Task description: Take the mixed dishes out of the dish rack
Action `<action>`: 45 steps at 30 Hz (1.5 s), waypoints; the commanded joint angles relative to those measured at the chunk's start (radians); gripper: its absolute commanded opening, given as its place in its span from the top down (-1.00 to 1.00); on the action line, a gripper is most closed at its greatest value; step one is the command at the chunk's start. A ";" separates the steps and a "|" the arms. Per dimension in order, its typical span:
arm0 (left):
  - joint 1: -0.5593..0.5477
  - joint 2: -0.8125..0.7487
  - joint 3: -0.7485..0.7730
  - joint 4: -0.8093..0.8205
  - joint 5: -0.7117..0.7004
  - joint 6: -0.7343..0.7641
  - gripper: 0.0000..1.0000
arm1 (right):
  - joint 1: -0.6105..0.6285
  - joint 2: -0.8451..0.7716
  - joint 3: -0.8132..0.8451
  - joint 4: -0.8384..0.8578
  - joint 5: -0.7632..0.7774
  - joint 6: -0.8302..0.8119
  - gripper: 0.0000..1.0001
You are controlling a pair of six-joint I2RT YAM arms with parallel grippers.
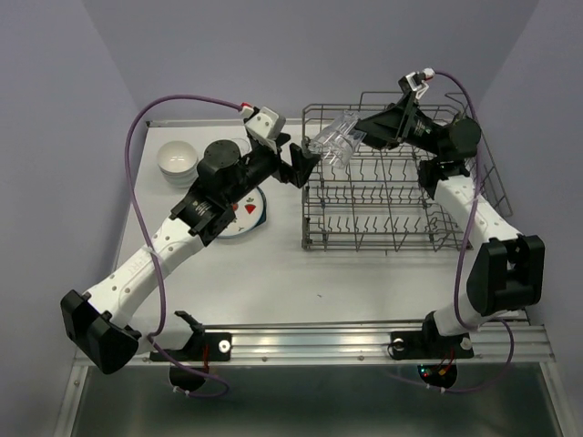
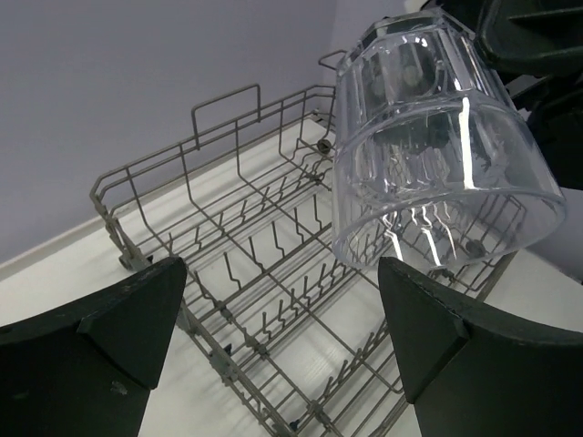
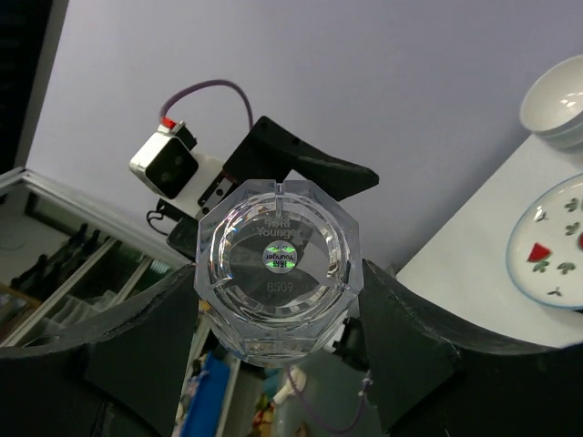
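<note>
One glass point(image 1: 335, 141) was held tilted above the far-left corner of the rack point(image 1: 392, 242), pinched by the right gripper point(image 1: 362, 137); left gripper point(image 1: 303, 161) spread just beside it. Judged light, rigid, slick, breakable; grip across the faceted wall.

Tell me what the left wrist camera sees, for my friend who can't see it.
A clear faceted glass tumbler, mouth tilted toward the camera, is held at top right by the dark right gripper, above a grey metal wire dish rack on a white table. The left gripper is open at the bottom, its dark fingers spread wide, touching nothing.
</note>
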 commanded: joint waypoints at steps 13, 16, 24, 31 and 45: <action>-0.002 0.008 -0.011 0.269 0.188 -0.005 -0.31 | 0.089 0.023 -0.014 0.186 -0.021 0.183 0.90; -0.002 0.028 0.012 0.289 0.214 -0.038 0.16 | 0.115 0.035 -0.017 0.165 -0.022 0.167 0.89; -0.002 -0.004 0.005 0.304 0.249 -0.111 1.00 | 0.137 0.049 -0.020 0.070 -0.015 0.089 0.56; -0.002 -0.099 -0.018 0.173 0.035 -0.226 1.00 | 0.137 -0.022 0.081 -0.494 0.106 -0.456 -0.99; 0.208 0.002 0.172 -0.803 -0.489 -0.659 1.00 | 0.137 -0.123 0.176 -0.995 0.709 -0.945 -1.00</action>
